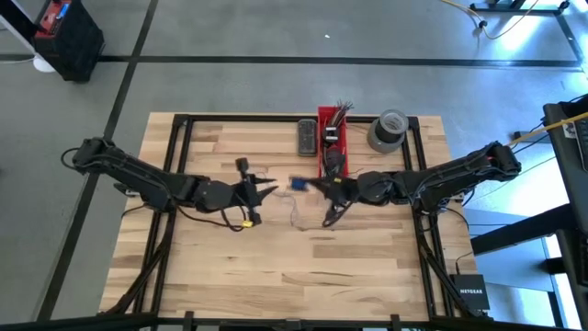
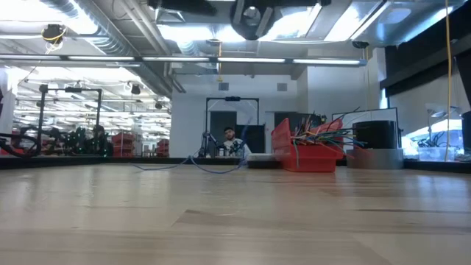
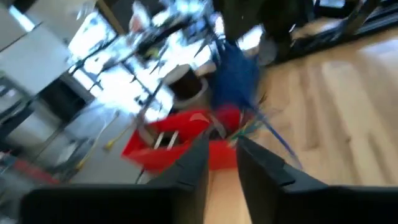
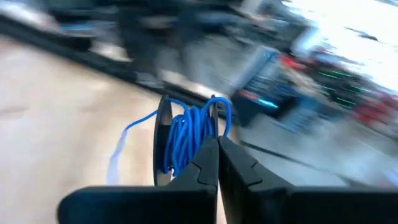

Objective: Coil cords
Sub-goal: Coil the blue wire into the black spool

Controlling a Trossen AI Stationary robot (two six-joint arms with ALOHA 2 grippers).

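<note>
A blue cord is wound into a small coil (image 4: pixel 186 137) between two dark upright pieces. It hangs above the table's middle (image 1: pixel 299 183). My right gripper (image 4: pixel 217 146) comes level from the table's right and is shut against the coil. My left gripper (image 3: pixel 221 155) stands just to the coil's left (image 1: pixel 272 190). It is open, nothing lies between its fingers, and the coil (image 3: pixel 236 71) shows ahead of it. A loose strand (image 1: pixel 294 213) runs from the coil down to the tabletop, where it lies in slack loops (image 2: pixel 213 166). My right gripper is shut on the blue coil's wraps at the side nearest it (image 4: pixel 208 127), pinched at the fingertips. The fingers come about level from the table's right. The coil is lifted clear of the table, and its loose strand (image 4: pixel 130 130) hangs slack below it.
At the far edge stand a red bin (image 1: pixel 333 138) with multicoloured wire ends, a grey tape roll (image 1: pixel 388 131) and a dark flat device (image 1: pixel 306 136). Dark frame rails (image 1: pixel 184 138) run along the table's sides. Bare wood lies toward the near edge.
</note>
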